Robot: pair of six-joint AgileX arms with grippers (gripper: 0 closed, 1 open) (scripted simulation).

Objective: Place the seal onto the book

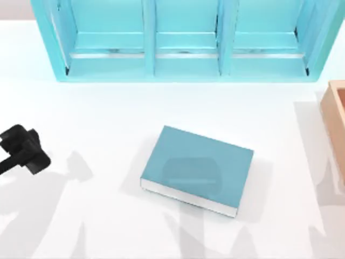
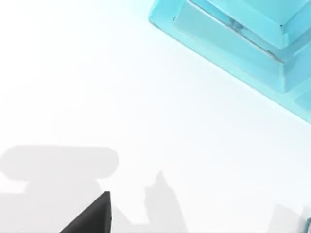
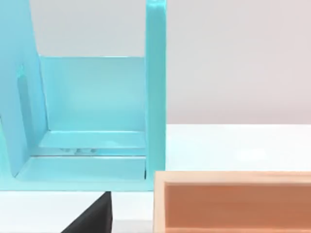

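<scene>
Teal-blue book flat on white table, near the middle, cover up, white page edge along the near side; well to the right of left gripper. Black left gripper low over the table's left edge, nothing beside it; jaw state impossible to tell. Dark finger tip at the edge of the left wrist view, bare table beyond it and a corner of light-blue shelf farther off. Shelf along the far side, three open compartments. Orange-tan box at the right edge, well clear of the book. Right wrist view: dark finger tip of right gripper, with the box wall and shelf end just ahead; jaw state likewise impossible to tell.
</scene>
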